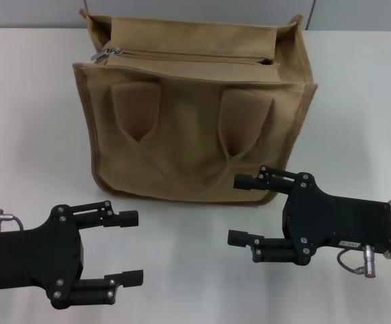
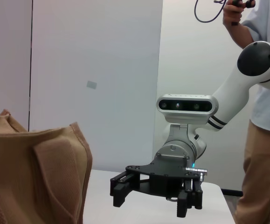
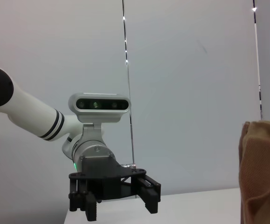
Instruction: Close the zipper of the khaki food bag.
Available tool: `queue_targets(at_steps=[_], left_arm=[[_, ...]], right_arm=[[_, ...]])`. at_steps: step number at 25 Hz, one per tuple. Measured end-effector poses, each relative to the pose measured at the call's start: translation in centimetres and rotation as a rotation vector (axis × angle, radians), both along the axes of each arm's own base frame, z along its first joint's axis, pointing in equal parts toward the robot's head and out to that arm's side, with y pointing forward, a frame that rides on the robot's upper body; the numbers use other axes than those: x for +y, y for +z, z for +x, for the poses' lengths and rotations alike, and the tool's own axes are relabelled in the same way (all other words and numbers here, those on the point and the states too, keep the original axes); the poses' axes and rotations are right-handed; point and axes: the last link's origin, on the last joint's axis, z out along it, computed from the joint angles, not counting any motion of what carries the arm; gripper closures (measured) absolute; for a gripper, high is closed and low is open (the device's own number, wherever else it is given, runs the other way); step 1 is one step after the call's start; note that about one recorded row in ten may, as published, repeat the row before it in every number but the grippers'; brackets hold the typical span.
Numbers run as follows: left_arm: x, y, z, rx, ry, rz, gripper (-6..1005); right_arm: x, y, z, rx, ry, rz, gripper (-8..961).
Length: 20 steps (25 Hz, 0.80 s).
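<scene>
- Khaki food bag [image 1: 195,128] stands upright on the white table [image 1: 33,121], handles facing me; it is my landmark for everything below.
- Across the bag's top panel the zipper [image 1: 188,55] lies closed, its silver pull [image 1: 109,51] parked at the bag's left end.
- My left hand [image 1: 131,248] hovers in front of the bag's left lower corner, well apart from it, fingers spread wide and holding nothing.
- My right hand [image 1: 241,209] sits just before the bag's right lower corner, also wide and empty.
- To do this well, I judge I should brace the bag's left end with one hand, pinch the pull squarely, then draw it straight along the zipper line toward the bag's right end.
</scene>
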Motion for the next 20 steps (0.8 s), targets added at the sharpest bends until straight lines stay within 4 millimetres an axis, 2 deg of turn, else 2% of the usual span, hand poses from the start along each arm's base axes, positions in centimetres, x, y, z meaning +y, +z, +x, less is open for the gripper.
queue_targets(at_steps=[11, 13, 14, 16, 17, 20], left_arm=[[0.4, 0.4, 0.1, -0.015, 0.002, 0.043, 270], [0.8, 1.2, -0.1, -0.051, 0.034, 0.110, 270], [1.2, 2.9, -0.8, -0.162, 0.123, 0.272, 270], [1.3, 3.5, -1.2, -0.199, 0.154, 0.335, 270], [1.7, 4.8, -2.2, -0.252, 0.237, 0.466, 270], [2.3, 5.5, -3.1, -0.254, 0.302, 0.553, 270]], right_arm=[[-0.1, -0.1, 0.0, 0.006, -0.004, -0.003, 163], [-0.2, -0.2, -0.1, 0.017, -0.011, -0.005, 163], [-0.4, -0.4, -0.2, 0.028, -0.011, -0.005, 163], [-0.6, -0.6, -0.3, 0.034, -0.007, 0.000, 163], [-0.9, -0.9, -0.5, 0.054, 0.006, 0.020, 163], [-1.2, -1.2, -0.8, 0.075, 0.016, 0.046, 162]])
